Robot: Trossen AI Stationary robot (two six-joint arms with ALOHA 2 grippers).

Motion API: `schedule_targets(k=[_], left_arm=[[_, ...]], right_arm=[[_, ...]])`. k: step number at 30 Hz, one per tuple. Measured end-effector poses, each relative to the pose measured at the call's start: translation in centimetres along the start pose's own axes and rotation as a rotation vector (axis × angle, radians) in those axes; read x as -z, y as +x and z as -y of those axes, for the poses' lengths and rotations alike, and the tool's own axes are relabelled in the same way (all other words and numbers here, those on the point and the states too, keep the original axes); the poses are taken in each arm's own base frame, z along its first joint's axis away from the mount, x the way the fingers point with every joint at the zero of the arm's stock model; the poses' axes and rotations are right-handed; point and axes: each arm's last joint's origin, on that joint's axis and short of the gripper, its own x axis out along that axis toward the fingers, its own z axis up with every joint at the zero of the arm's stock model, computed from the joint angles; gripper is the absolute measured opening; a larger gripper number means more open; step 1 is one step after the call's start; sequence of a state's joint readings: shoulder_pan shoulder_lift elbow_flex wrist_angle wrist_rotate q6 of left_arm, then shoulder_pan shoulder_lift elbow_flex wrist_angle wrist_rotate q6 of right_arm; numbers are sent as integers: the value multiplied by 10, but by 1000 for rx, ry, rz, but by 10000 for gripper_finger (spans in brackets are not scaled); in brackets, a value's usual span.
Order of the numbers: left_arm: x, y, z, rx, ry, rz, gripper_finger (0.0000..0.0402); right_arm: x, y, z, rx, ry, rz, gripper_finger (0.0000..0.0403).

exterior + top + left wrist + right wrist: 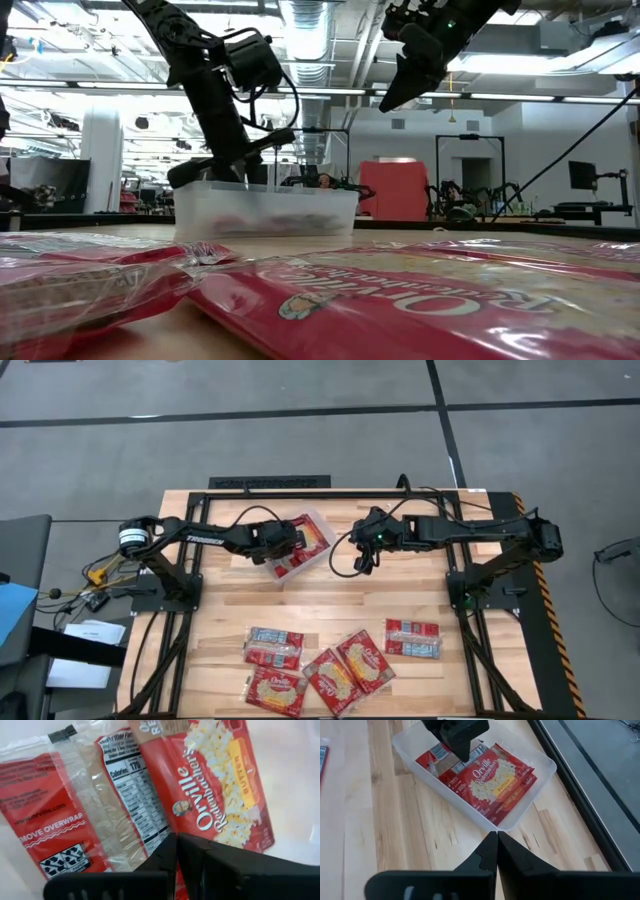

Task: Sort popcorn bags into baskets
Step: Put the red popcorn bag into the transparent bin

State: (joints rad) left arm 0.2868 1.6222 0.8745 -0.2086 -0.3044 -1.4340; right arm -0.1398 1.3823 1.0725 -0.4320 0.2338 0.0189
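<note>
The clear tray (318, 552) sits upper centre of the table (230, 605), holding what looks like 3 popcorn bags (487, 780). The left gripper (280, 546) hangs over it, jaws closed and empty. The right gripper (363, 563), also closed and empty, hovers just right of the tray. 5 more bags (340, 665) lie along the table's lower edge.

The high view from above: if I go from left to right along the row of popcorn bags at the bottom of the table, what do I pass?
Pale-panelled red popcorn bag → red bag with the yellow popcorn picture → two overlapping popcorn-picture bags → pale-panelled red bag, lying apart.
</note>
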Motion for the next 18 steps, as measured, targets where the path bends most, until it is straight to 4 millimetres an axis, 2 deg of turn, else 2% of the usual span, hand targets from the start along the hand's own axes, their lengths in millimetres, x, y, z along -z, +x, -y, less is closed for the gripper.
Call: schedule_targets(k=[5,9,11,18], left_arm=[[-2,-5,0,11,44,-2,0],[-8,-23,0,15,32,7,0],[-11,-33,2,38,33,20,0],[-19,-58,-3,20,79,50,0]], right_arm=[[-4,0,0,-13,7,36,29],[-15,15,-8,-129,8,146,18],[-21,29,-13,-169,10,184,14],[-36,92,-26,-216,-66,72,21]])
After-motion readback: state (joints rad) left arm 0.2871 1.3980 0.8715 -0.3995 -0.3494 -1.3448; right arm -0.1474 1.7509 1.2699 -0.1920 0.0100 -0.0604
